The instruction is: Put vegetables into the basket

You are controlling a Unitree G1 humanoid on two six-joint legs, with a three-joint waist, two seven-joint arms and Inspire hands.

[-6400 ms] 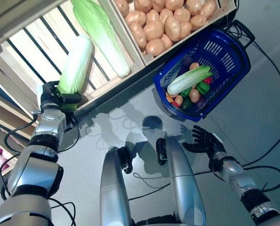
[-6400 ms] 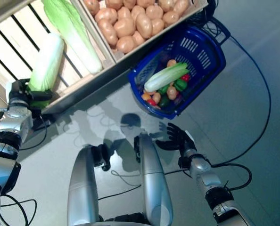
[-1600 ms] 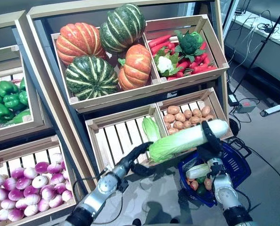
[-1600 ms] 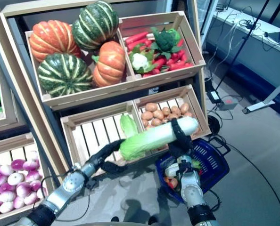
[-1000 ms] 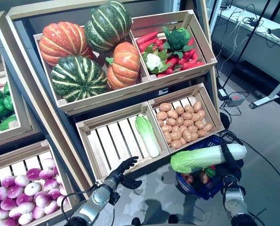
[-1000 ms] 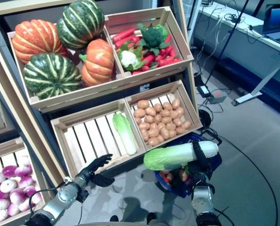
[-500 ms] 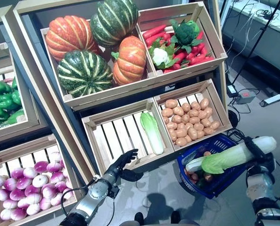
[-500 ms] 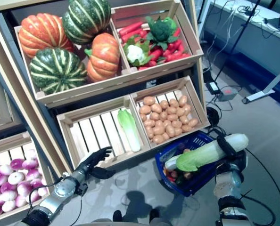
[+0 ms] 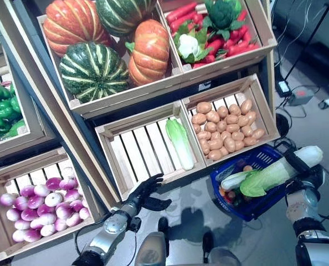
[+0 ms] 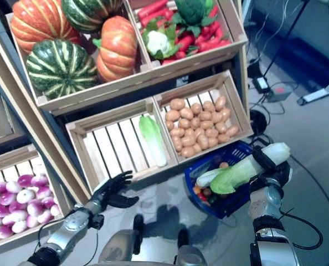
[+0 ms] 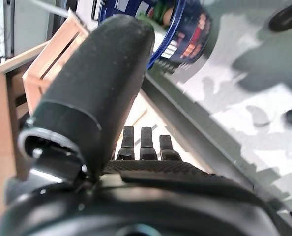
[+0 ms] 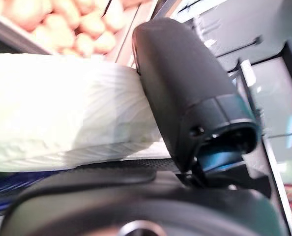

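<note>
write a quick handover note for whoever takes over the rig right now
Right hand: shut on a cabbage, held over the blue basket, leafy end pointing into it.
Left hand: open, holding nothing, low in front of the crate.
Done: the basket already holds one cabbage and small mixed vegetables.
Left: lower and release the held cabbage into the basket. A second cabbage lies in the crate, if more are wanted.

Blue basket (image 9: 247,206) on grey floor (image 9: 253,238)

right hand (image 9: 304,176) fingers behind the cabbage (image 9: 275,172)
</note>
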